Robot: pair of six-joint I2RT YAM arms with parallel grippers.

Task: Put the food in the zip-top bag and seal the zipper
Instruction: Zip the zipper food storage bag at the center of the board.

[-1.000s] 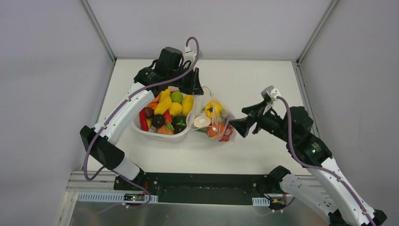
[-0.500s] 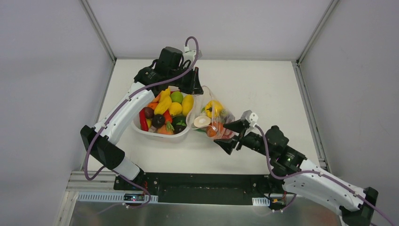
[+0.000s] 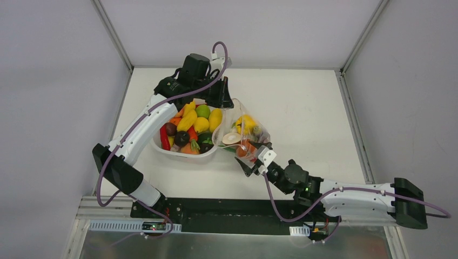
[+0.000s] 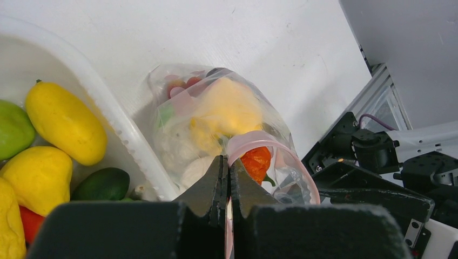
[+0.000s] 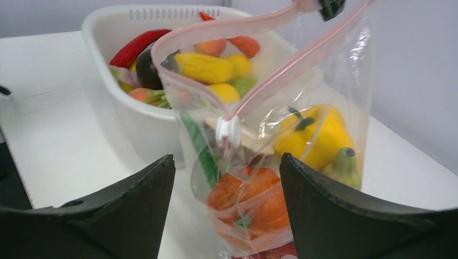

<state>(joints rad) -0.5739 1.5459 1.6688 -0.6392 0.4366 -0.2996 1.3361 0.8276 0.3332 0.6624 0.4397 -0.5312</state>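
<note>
The clear zip-top bag (image 3: 247, 136) stands upright to the right of the tub, holding a yellow pepper (image 5: 316, 132), an orange fruit (image 5: 254, 194) and other food. My left gripper (image 4: 229, 168) is shut on the far end of the pink zipper (image 4: 273, 144) and holds the mouth up. The zipper (image 5: 302, 59) gapes open, and its white slider (image 5: 228, 131) sits at the near end. At the bag's near side my right gripper (image 5: 227, 159) is open, its fingers (image 5: 135, 199) on either side of the bag's upper part without pinching it.
A white tub (image 3: 160, 144) filled with several toy fruits and vegetables (image 3: 194, 125) stands left of the bag, touching it. The right arm (image 3: 345, 197) lies low along the table's near edge. Grey walls close in the back and both sides.
The right arm has swung down and leftward from the bag's right side to its near end, bringing the open jaws around the bag. The left gripper and bag have stayed put.
</note>
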